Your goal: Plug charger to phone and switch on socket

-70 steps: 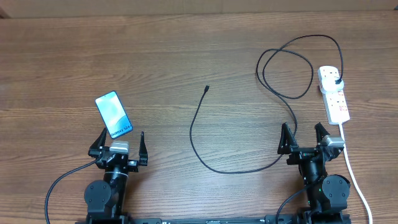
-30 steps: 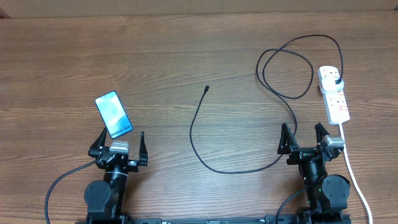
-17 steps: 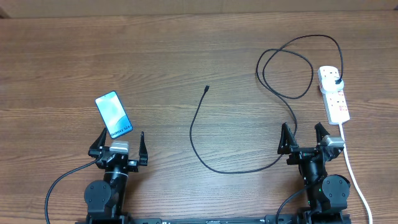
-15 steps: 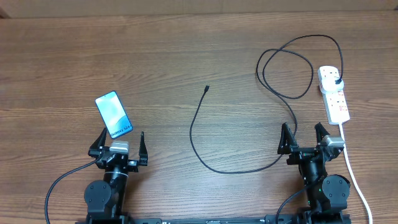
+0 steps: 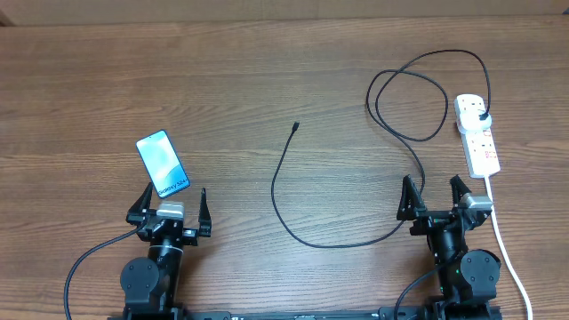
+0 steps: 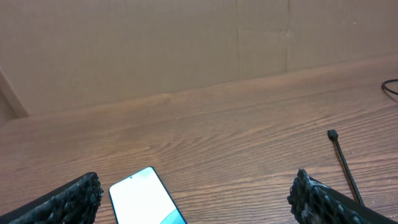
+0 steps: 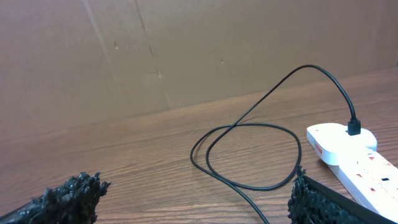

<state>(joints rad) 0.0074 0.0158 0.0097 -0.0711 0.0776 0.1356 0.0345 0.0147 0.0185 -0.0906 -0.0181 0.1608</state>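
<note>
Wooden tabletop (image 5: pixel 267 62) carries the charger (image 5: pixel 274 182), its tip (image 5: pixel 296 125) pointing away, seemingly about midway between the arms. The phone (image 5: pixel 163 164) lies just ahead of the left fingers (image 5: pixel 140 206). These and the right fingers (image 5: pixel 407 197) are spread, empty.

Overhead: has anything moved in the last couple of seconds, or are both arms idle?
Nothing visibly changed. The left gripper and right gripper are parked open at the near edge as before, holding nothing. The phone, the charger with its tip loose on the table, and the socket with the plug in it all lie where they were.
</note>
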